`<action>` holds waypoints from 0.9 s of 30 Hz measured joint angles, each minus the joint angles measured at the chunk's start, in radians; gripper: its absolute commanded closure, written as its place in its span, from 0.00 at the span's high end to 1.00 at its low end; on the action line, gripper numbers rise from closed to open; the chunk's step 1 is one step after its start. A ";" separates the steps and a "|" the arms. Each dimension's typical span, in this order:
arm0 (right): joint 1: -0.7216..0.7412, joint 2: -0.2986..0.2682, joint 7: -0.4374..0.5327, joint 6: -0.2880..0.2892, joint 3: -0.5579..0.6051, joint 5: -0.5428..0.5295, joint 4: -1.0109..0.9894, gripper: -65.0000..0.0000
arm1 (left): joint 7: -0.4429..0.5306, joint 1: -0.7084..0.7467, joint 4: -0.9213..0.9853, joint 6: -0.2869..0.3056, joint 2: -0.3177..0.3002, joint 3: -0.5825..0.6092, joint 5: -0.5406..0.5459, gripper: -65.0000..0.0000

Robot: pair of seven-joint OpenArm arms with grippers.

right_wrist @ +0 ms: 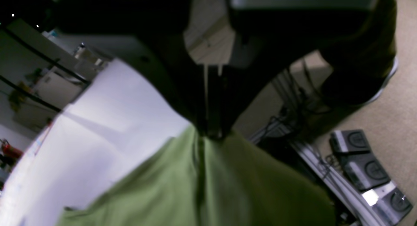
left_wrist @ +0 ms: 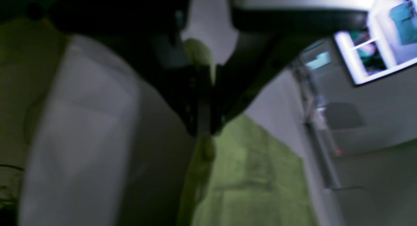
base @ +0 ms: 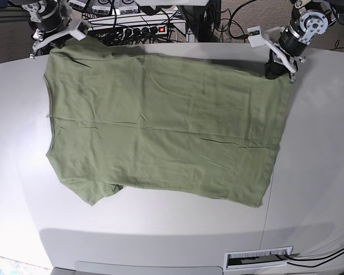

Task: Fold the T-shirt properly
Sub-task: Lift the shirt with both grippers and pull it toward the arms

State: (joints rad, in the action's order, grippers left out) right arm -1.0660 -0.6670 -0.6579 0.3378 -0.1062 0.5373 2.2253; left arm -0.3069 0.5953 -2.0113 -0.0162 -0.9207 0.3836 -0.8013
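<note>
We see the T-shirt [base: 160, 126] spread across the tabletop [base: 309, 189], its two far corners pinched by the right tool [base: 80, 33] and the left tool [base: 278, 71].

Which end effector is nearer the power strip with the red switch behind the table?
Right. The right end effector grips the T-shirt corner just left of the power strip; the left end effector holds the far corner.

white table [base: 309, 189], power strip [base: 143, 28], possibly monitor [left_wrist: 374, 50]
</note>
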 measured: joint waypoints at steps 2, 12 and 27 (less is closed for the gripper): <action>0.003 0.000 0.003 -0.001 -0.033 -0.009 0.012 0.00 | 0.000 0.000 -0.001 -0.058 0.000 0.000 -0.036 0.00; 0.024 0.000 0.034 0.000 -0.173 -0.103 0.013 0.00 | 0.058 -0.148 -0.018 -0.137 0.010 0.001 0.007 0.00; 0.257 0.008 0.102 0.003 -0.185 -0.198 -0.177 0.00 | 0.204 -0.366 0.150 -0.073 0.143 0.002 0.254 0.00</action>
State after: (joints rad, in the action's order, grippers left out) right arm -0.8089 -0.6590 -0.5560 0.3412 -0.2916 0.3397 2.0487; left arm -0.1024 0.2295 -1.8618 -0.0891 -0.7776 0.3851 -0.5472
